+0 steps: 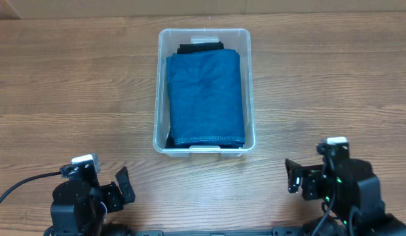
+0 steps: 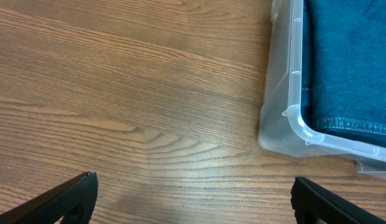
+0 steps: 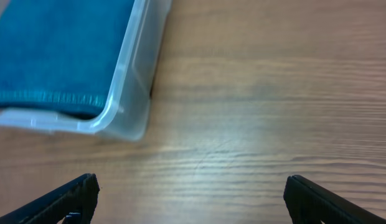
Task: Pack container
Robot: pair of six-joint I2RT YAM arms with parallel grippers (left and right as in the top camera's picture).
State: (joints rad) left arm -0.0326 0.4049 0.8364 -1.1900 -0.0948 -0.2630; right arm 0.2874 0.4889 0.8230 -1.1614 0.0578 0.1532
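Note:
The clear plastic container (image 1: 160, 92) stands in the middle of the table, long side running away from me. A folded blue denim garment (image 1: 205, 98) fills it, with a black garment (image 1: 200, 47) showing under it at the far end. My left gripper (image 1: 121, 187) is open and empty at the near left, apart from the container. My right gripper (image 1: 293, 177) is open and empty at the near right. The left wrist view shows the container's near left corner (image 2: 292, 115) and the denim (image 2: 355, 56). The right wrist view shows its near right corner (image 3: 127, 93) and the denim (image 3: 56, 43).
The wooden table (image 1: 72, 85) surrounds the container. A black cable (image 1: 19, 185) runs off to the left from the left arm.

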